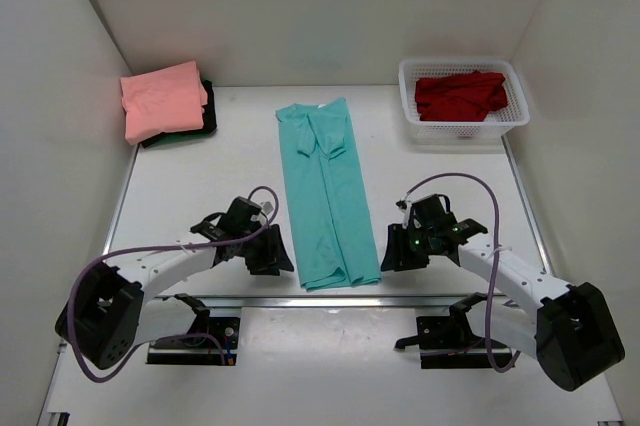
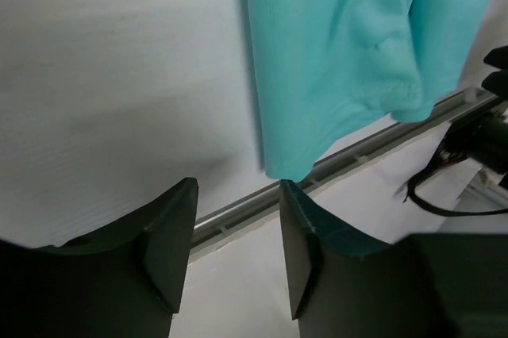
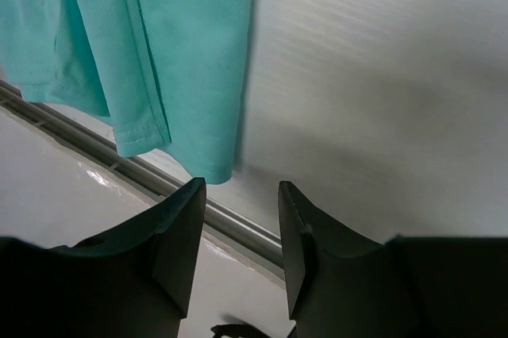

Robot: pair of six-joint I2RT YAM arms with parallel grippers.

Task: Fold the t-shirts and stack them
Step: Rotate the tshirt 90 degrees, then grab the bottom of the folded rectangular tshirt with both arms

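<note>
Teal shirt (image 1: 326,196) is laid on the table (image 1: 180,186) as a strip, cross-fold pending. Pink shirt (image 1: 163,98) is stacked on dark shirt (image 1: 200,126); red shirt (image 1: 460,94) is left in basket (image 1: 465,129). Left gripper (image 2: 234,191) and right gripper (image 3: 240,187) are parted, empty.

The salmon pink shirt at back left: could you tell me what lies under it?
A dark folded cloth peeks out beneath the pink shirt; the rest is covered.

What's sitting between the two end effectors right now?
The near end of the teal t-shirt, folded into a long strip, lies between the left end effector and the right end effector; the top view shows it.
</note>
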